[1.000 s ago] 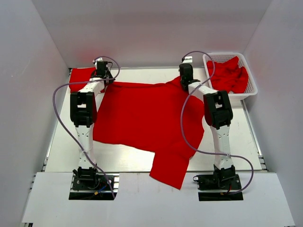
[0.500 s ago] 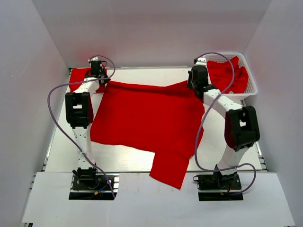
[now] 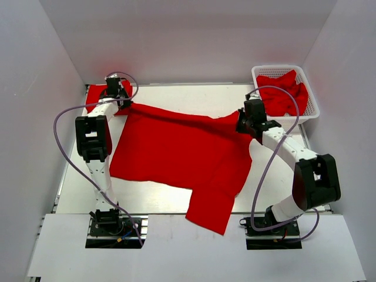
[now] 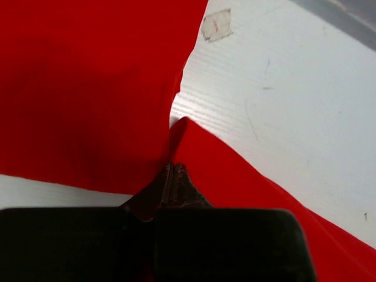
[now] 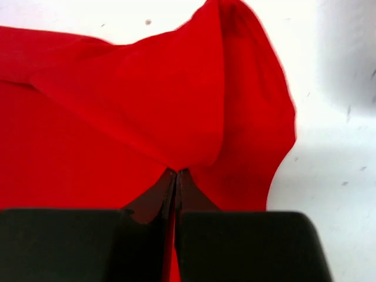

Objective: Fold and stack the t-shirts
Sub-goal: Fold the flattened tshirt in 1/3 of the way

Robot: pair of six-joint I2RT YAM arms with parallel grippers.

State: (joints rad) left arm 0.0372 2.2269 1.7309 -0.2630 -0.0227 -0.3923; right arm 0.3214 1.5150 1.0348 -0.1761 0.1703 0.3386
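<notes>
A large red t-shirt (image 3: 176, 153) lies spread across the table, one part hanging over the near edge. My left gripper (image 3: 120, 101) is shut on its far left corner; in the left wrist view the gripper (image 4: 174, 166) pinches the cloth (image 4: 235, 176). My right gripper (image 3: 244, 120) is shut on the far right corner; in the right wrist view the gripper (image 5: 177, 172) pinches a raised fold of the shirt (image 5: 147, 106). Another red t-shirt (image 3: 97, 97) lies folded at the far left. More red shirts (image 3: 285, 91) lie in the basket.
A white lattice basket (image 3: 311, 111) stands at the far right of the table. White walls close in the back and both sides. Bare white table (image 3: 188, 94) shows behind the spread shirt and to the right (image 3: 276, 176) of it.
Both grippers have moved outward with the shirt's far corners, the left one leftward, the right one right and nearer. The shirt's far edge is pulled wider and straighter.
</notes>
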